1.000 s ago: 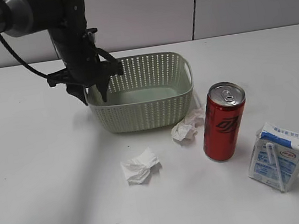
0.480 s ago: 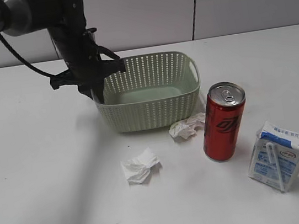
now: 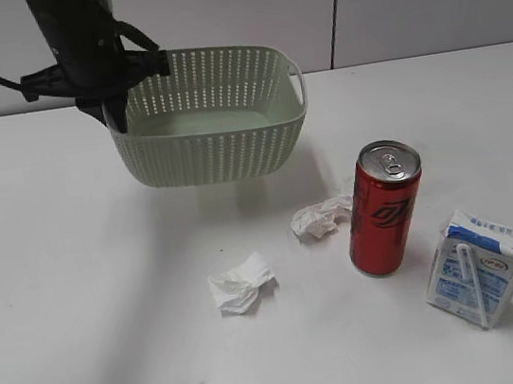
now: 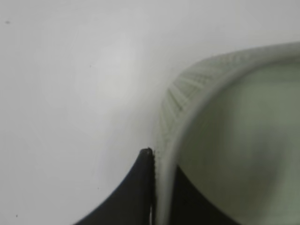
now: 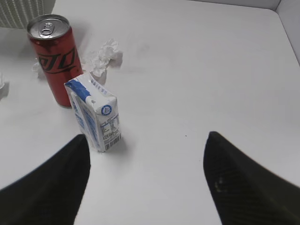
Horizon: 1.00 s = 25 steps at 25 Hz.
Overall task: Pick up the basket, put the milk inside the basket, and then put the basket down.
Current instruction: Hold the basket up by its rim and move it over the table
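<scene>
Change: vs a sec ago I had the basket (image 3: 212, 112) off the bench (image 3: 81, 303); it hung clear w/ its shadow below, and sat further left and higher in the exterior view than before.
L fingers (image 3: 103, 104): clamped on the basket's left rim; wrist view showed one dark finger (image 4: 138, 187) outside the wall, rim pinched against it.
Basket attitude: roughly level, open side up, nothing inside.
Milk (image 3: 478, 267): upright on the bench at front right, just beside the red can (image 3: 384, 207), well apart from the basket.
R fingers (image 5: 146, 180): spread wide, gripping nothing, hovering over the bench w/ the milk (image 5: 93, 110) ahead and nearer the left one.
Clutter: two crumpled tissues, one (image 3: 321, 216) by the can, one (image 3: 240, 285) further front.
Meaning: I judged step 1 (pickup) done; next up was the R arm taking the milk.
Risk: can sat close to the carton, so I reckoned a sloppy approach could knock it.
</scene>
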Each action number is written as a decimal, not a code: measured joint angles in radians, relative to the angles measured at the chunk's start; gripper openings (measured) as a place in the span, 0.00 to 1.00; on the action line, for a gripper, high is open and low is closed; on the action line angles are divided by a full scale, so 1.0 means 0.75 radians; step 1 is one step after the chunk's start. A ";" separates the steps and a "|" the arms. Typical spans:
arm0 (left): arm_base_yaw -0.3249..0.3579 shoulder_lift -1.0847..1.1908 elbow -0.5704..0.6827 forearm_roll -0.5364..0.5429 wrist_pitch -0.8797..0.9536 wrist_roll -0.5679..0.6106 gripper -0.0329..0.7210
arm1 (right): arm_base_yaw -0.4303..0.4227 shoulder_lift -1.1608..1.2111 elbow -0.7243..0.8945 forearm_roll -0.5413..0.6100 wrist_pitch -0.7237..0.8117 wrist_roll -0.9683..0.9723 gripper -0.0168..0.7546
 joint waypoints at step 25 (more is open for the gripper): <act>-0.179 -1.004 1.445 -0.150 -0.496 -0.096 0.04 | 0.000 0.000 0.000 0.000 -0.006 0.000 0.79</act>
